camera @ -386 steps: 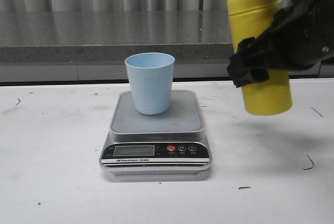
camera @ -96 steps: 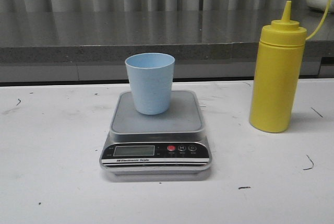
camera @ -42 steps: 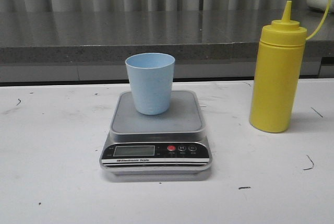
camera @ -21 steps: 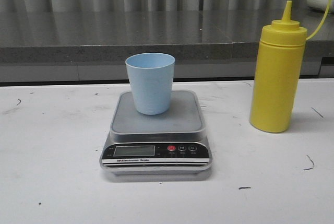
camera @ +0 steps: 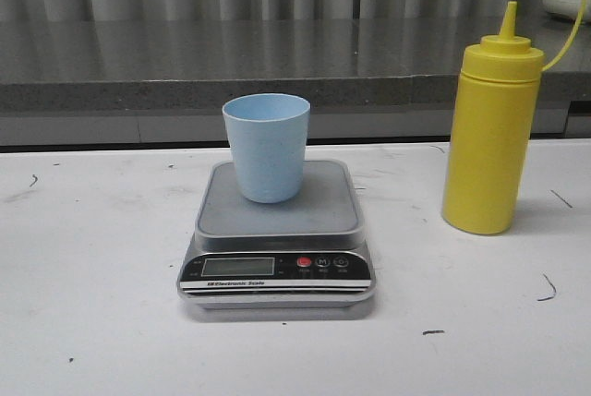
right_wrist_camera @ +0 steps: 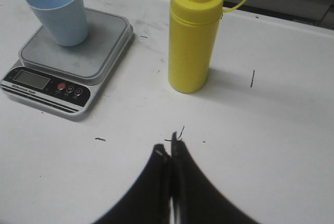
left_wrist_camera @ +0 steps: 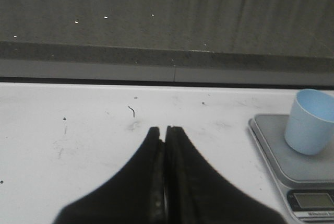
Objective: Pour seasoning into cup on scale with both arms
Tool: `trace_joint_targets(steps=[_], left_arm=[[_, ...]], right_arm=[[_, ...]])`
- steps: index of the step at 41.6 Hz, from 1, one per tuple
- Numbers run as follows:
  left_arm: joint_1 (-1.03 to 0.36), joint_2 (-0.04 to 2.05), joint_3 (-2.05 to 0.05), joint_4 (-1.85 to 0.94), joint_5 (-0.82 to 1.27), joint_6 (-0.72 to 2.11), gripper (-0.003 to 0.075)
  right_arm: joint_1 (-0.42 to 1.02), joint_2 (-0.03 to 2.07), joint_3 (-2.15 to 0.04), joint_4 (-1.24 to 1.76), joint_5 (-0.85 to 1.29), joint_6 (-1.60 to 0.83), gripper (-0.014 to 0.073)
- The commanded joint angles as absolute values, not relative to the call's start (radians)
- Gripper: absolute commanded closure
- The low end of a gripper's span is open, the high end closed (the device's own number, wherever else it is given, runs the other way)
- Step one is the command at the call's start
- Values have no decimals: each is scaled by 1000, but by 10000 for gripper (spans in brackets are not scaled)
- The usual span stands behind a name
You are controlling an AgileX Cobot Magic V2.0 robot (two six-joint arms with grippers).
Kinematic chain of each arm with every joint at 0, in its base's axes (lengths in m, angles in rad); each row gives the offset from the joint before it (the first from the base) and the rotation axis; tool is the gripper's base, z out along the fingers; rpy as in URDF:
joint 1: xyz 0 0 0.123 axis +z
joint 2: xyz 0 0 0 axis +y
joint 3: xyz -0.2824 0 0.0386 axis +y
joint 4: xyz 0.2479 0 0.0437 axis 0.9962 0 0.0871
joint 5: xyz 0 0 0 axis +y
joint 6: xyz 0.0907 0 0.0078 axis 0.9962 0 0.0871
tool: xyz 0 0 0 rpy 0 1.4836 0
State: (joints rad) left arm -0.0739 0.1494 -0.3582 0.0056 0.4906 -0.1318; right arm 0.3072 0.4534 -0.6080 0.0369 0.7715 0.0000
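Observation:
The light blue cup (camera: 266, 146) stands upright on the platform of the silver-grey scale (camera: 275, 221) in the middle of the white table. To its right the yellow seasoning bottle (camera: 490, 128) stands upright on the table, nozzle up, cap strap trailing to the right. Neither gripper shows in the front view. In the left wrist view my left gripper (left_wrist_camera: 164, 129) is shut and empty, left of the scale (left_wrist_camera: 271, 151) and cup (left_wrist_camera: 310, 121). In the right wrist view my right gripper (right_wrist_camera: 169, 148) is shut and empty, apart from the bottle (right_wrist_camera: 192, 41), cup (right_wrist_camera: 58, 10) and scale (right_wrist_camera: 104, 51).
A grey stone ledge (camera: 185, 68) runs along the back of the white table (camera: 92, 258), with corrugated grey panels behind it. Small dark marks dot the tabletop.
Much earlier my right gripper held the bottle in the air at the right; now the bottle stands on the table and the gripper is gone from the front view. Over the last second none of the objects moves.

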Motion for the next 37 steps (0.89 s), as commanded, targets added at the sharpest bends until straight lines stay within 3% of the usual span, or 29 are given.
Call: trace_joint_targets(steps=[1, 21, 37], left_arm=[[-28, 82, -274, -21, 297, -138, 740], [-11, -23, 30, 0, -96, -138, 740], [-11, -23, 28, 62, -100, -138, 740]], right_arm=[[305, 457, -631, 42, 702, -11, 662], [305, 457, -631, 42, 704, -11, 662], [305, 457, -631, 42, 704, -11, 662]])
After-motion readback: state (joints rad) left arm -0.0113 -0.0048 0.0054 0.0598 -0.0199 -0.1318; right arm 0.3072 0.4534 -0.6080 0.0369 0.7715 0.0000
